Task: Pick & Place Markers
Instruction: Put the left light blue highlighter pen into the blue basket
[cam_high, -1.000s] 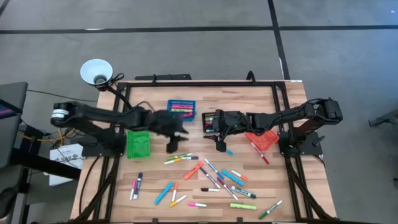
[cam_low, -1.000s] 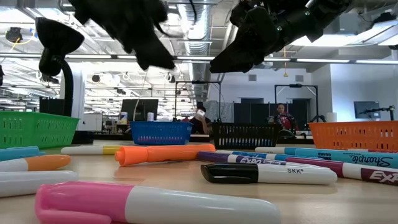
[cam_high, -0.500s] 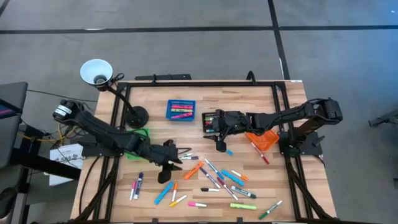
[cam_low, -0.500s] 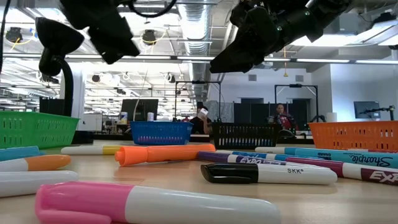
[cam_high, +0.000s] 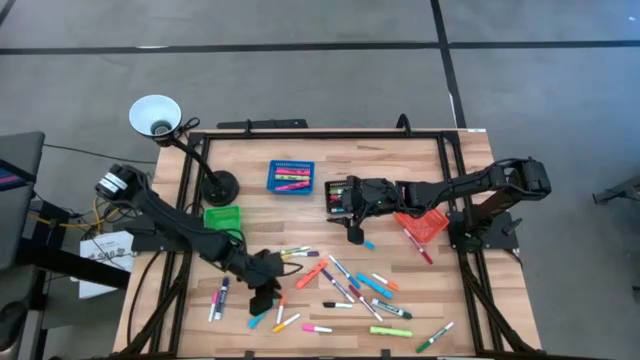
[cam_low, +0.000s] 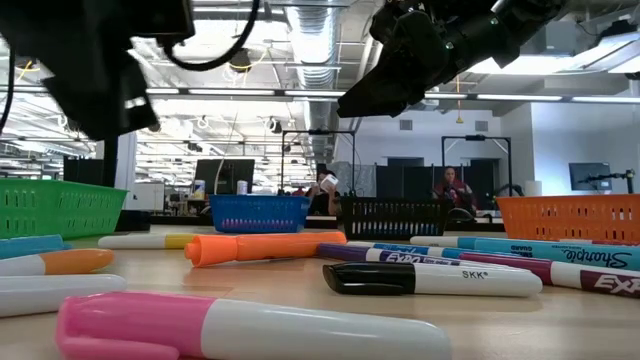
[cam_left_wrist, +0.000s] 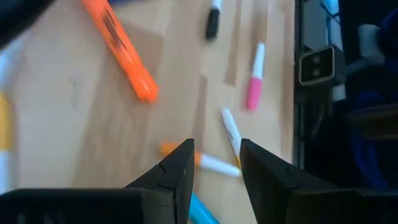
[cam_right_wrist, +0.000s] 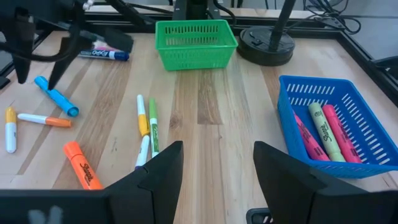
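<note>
Many markers (cam_high: 340, 290) lie scattered flat on the near half of the wooden table: pink, orange, blue, green and black caps. My left gripper (cam_high: 262, 300) hangs open and empty over the near-left markers. Below it in the left wrist view (cam_left_wrist: 214, 158) lie a white marker with an orange cap (cam_left_wrist: 208, 163) and a white and yellow one (cam_left_wrist: 231, 132). My right gripper (cam_high: 352, 232) hovers open and empty next to the black bin (cam_high: 340, 197), its fingers (cam_right_wrist: 158, 168) apart in its wrist view.
Four small bins stand across the table's middle: green (cam_high: 222, 217), blue (cam_high: 291, 176) with pink and yellow markers in it, black, and orange (cam_high: 420, 224). A lamp's base (cam_high: 220, 186) stands far left. The left arm's links stretch low over the near-left corner.
My left gripper has swept from between the green and blue bins toward the table's near edge, dropping low over the near-left markers, and has stayed open. The right arm and the markers have not moved.
</note>
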